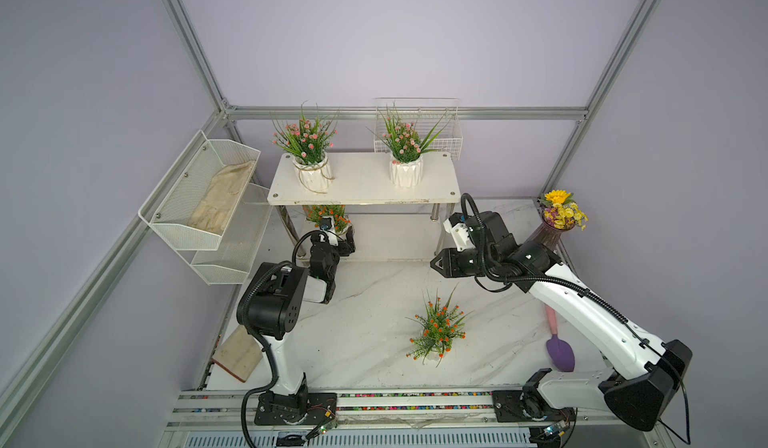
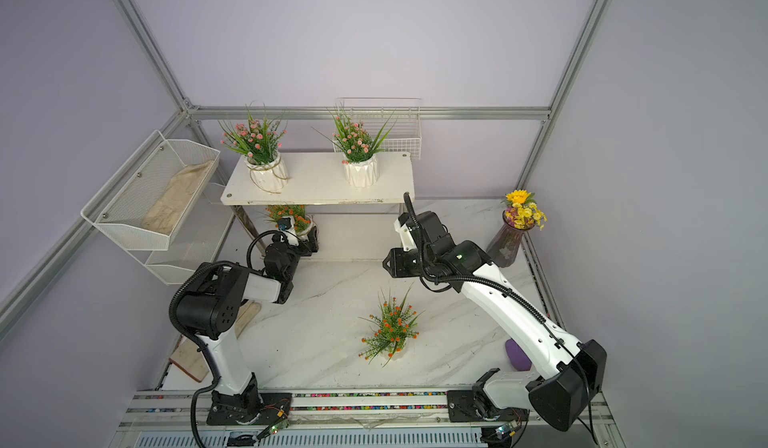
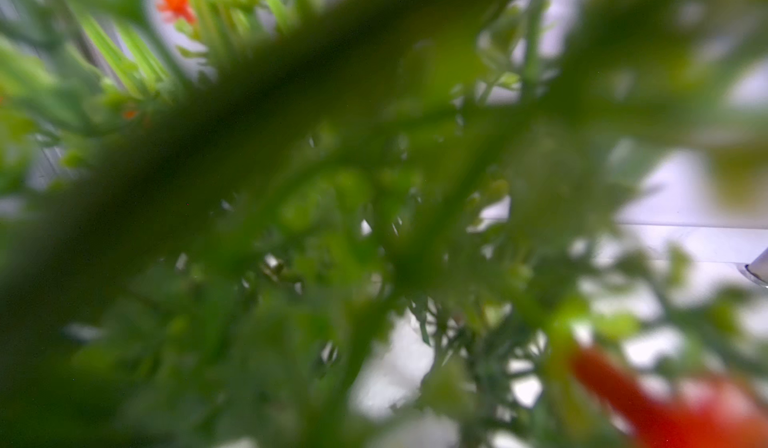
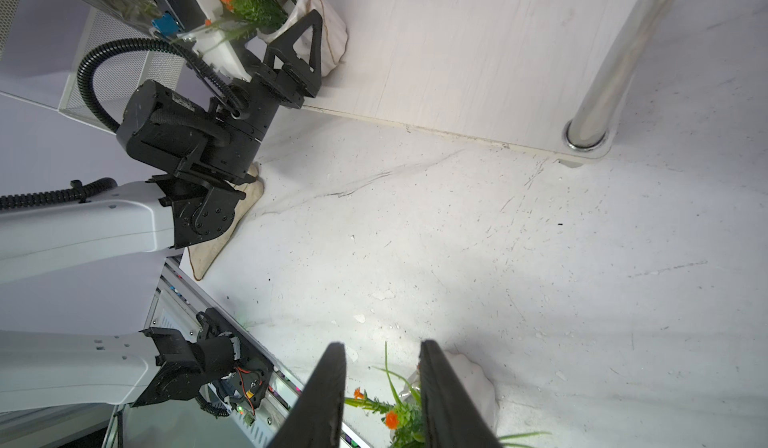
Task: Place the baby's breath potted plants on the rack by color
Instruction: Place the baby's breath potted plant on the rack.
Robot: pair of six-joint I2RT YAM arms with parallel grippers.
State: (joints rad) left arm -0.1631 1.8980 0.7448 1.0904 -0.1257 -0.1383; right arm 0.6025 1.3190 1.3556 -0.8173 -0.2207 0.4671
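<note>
As left tool [image 4: 291,22] grips orange plant [image 4: 332,30], lower rack [image 4: 457,51]

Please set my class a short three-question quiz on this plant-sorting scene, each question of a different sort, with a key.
1. True or false: both pink-blossomed plants in white ribbed ceramic pots stand on the top board of the white two-tier rack with chrome legs.
2. Multiple choice: the left gripper holds an orange-blossomed plant in a white ribbed pot in its jaws. Where? A) on the rack's top board B) at the rack's lower board C) in a white mesh wall basket.
3. Count: how many orange-blossomed plants stand on the white marble table, off the rack?
Key: 1 true; 2 B; 3 one, the free orange-blossomed plant.
</note>
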